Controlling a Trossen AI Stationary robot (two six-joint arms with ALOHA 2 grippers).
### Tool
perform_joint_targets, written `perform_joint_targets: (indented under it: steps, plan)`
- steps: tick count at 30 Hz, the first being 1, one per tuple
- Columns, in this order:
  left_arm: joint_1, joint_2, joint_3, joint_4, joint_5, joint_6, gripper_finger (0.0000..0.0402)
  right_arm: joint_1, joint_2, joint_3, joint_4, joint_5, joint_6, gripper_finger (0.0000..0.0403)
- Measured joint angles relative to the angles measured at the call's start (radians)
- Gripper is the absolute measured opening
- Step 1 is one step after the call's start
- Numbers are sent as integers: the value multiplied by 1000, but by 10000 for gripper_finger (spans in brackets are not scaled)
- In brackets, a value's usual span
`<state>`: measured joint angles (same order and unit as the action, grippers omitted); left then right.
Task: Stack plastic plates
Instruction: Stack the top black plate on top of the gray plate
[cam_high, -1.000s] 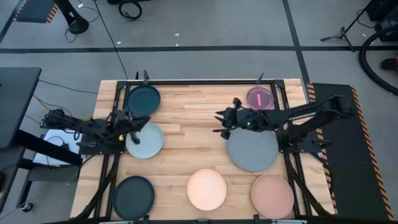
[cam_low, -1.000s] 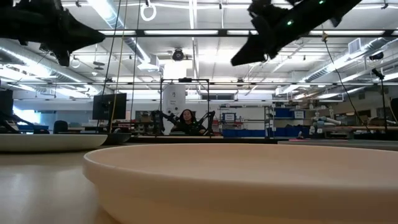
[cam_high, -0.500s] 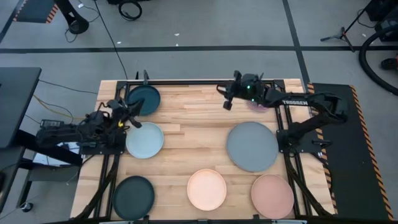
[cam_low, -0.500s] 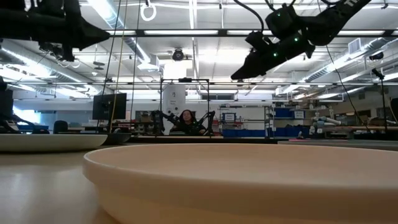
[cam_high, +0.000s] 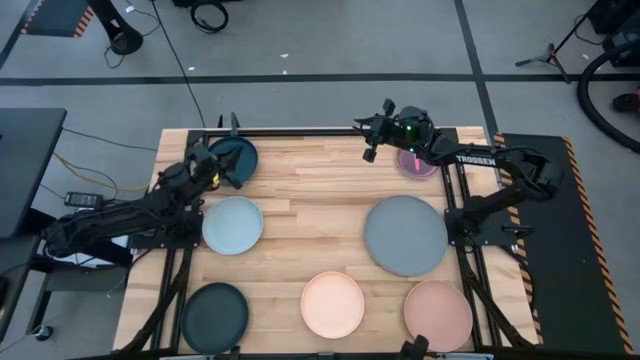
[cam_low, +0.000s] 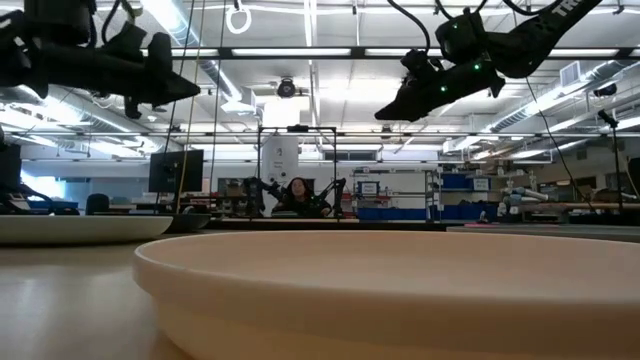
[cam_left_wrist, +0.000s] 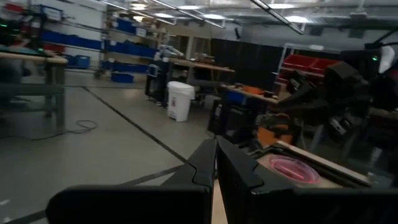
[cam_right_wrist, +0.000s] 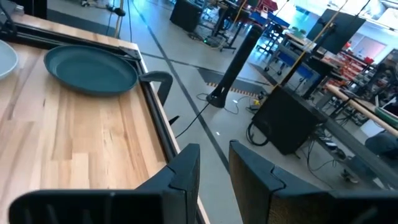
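Left gripper: has swung from over the round pale blue-grey plastic plate to the far-left dark teal round plate; fingers pressed together, holding nothing.
Right gripper: has left the large round grey plastic plate and now hovers at the far edge, just left of the small translucent red-pink plate; fingers slightly apart, empty.
Near row: second dark teal plate, cream plate, pink plate, all lying apart on the wooden table.
Stacking status: nothing stacked or lifted yet.
Meaning: both arms seem to be repositioning toward the far plates, probably for a first pick.
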<state>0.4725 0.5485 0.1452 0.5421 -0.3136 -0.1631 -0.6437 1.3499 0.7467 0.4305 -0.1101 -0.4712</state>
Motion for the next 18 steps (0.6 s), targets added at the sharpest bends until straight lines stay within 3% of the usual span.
perform_joint_targets:
  steps: [5, 18]
  plan:
    - [54, 83, 0, 92, 84, 2, 23, 0, 0, 0, -27, 0, 0, 94]
    - [61, 141, 0, 106, 88, -42, 25, 1, 0, 0, -86, -67, -4, 94]
